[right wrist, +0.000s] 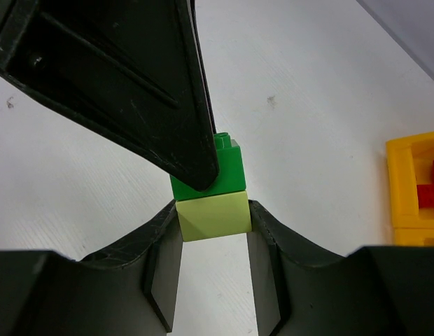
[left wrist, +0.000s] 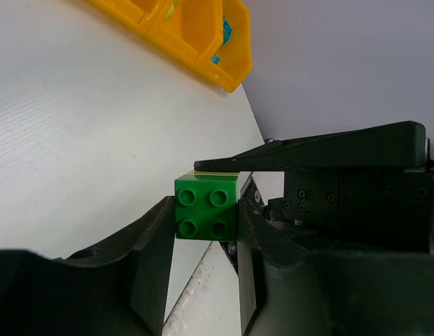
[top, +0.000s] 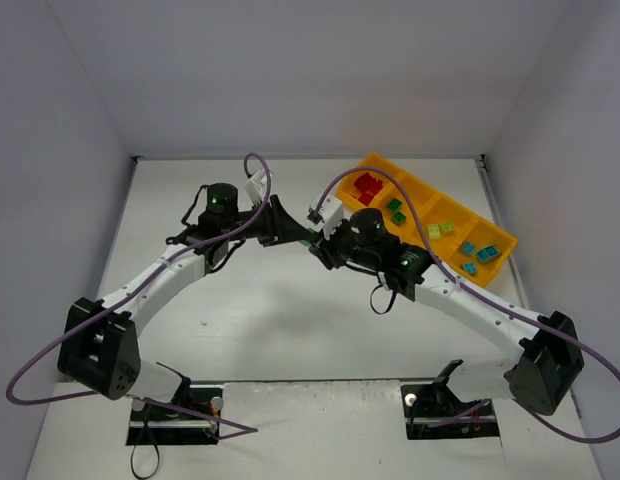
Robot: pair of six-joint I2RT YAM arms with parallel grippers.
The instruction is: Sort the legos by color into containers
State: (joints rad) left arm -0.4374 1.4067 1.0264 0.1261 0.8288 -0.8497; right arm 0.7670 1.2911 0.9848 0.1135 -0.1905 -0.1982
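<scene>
A dark green lego (left wrist: 206, 208) and a pale yellow-green lego (right wrist: 212, 215) are stuck together and held above the table's middle. My left gripper (left wrist: 206, 217) is shut on the dark green one. My right gripper (right wrist: 212, 227) is shut on the pale one. The two grippers meet tip to tip in the top view, left gripper (top: 298, 234) and right gripper (top: 320, 246). The orange-yellow tray (top: 418, 186) lies at the back right. Its compartments hold red legos (top: 368, 186), dark green legos (top: 396, 211), pale yellow-green legos (top: 440, 229) and teal legos (top: 478, 255).
The tray's end with a teal brick shows in the left wrist view (left wrist: 231, 66); its red end shows in the right wrist view (right wrist: 402, 185). Purple cables loop over both arms. White walls close in the table on three sides.
</scene>
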